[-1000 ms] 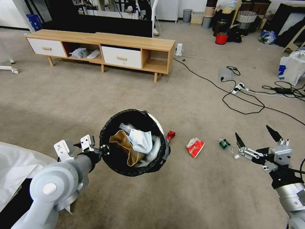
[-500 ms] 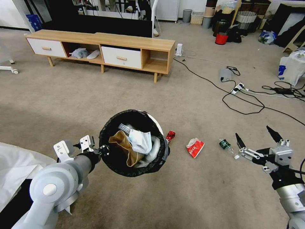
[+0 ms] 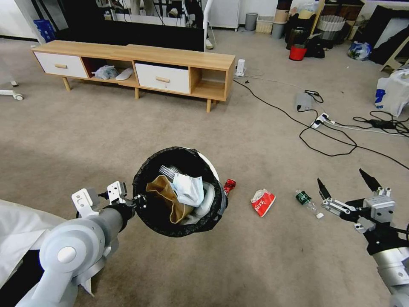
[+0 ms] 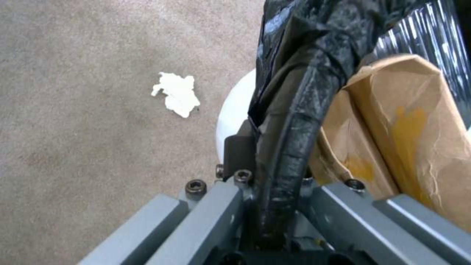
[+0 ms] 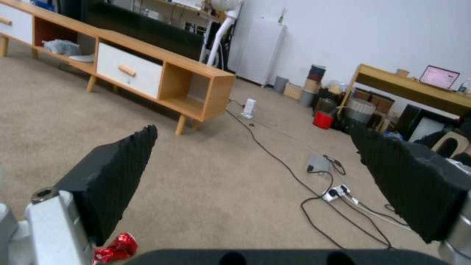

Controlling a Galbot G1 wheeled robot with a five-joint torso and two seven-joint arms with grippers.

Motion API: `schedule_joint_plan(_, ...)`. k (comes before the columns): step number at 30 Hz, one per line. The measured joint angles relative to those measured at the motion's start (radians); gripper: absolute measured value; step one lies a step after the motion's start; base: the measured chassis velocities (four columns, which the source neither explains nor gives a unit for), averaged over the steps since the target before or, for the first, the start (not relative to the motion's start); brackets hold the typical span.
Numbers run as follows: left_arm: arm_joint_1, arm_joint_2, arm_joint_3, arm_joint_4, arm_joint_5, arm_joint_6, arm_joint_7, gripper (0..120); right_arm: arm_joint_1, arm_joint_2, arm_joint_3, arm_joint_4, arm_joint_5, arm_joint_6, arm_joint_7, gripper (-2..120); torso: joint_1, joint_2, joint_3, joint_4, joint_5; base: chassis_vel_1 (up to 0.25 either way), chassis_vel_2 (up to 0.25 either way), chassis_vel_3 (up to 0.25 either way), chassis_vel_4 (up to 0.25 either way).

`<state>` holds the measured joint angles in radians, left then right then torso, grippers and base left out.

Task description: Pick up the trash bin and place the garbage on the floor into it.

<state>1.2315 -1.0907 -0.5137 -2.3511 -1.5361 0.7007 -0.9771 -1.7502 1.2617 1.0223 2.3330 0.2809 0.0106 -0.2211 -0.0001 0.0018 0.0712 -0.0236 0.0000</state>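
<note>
Left gripper (image 3: pixel 138 201) clamped on the near rim of the trash bin (image 3: pixel 181 191), holding it clear of the carpet (image 3: pixel 106 136); in the left wrist view the fingers (image 4: pixel 240 154) pinch the black liner folded over the rim. Inside the bin, just past the gripper: crumpled brown paper bag (image 3: pixel 170 200), white tissues (image 3: pixel 187 189), some clear plastic behind them. Left wrist view also shows a white tissue scrap (image 4: pixel 176 94) lying on the carpet below the bin, apart from its white wall.

Right gripper (image 3: pixel 346 188) hangs above the floor, well apart from the bin, jaws spread wide, nothing between them. Green-labelled bottle (image 3: pixel 307 201) lies on the carpet just to the left of its left fingertip, not touching. Farther toward the bin from the bottle: red-white snack wrapper (image 3: pixel 262 201). Crushed red can (image 3: pixel 229 186) rests just beside the bin's right wall, on the side away from the left gripper.

Beyond both grippers: low wooden TV stand (image 3: pixel 136 68), black cables and a power strip (image 3: pixel 319 119) on the carpet.
</note>
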Motion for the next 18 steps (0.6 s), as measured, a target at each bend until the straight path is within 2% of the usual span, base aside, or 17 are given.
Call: schedule_joint_plan(18, 0.000, 0.001, 0.005, 0.004, 0.012, -0.002, 0.005, 0, 0.005, -0.016, -0.002, -0.009, 0.022, -0.009, -0.001, 100, 0.000, 0.000, 0.000, -0.0001, 0.0000, 0.000, 0.000, 0.000, 0.000)
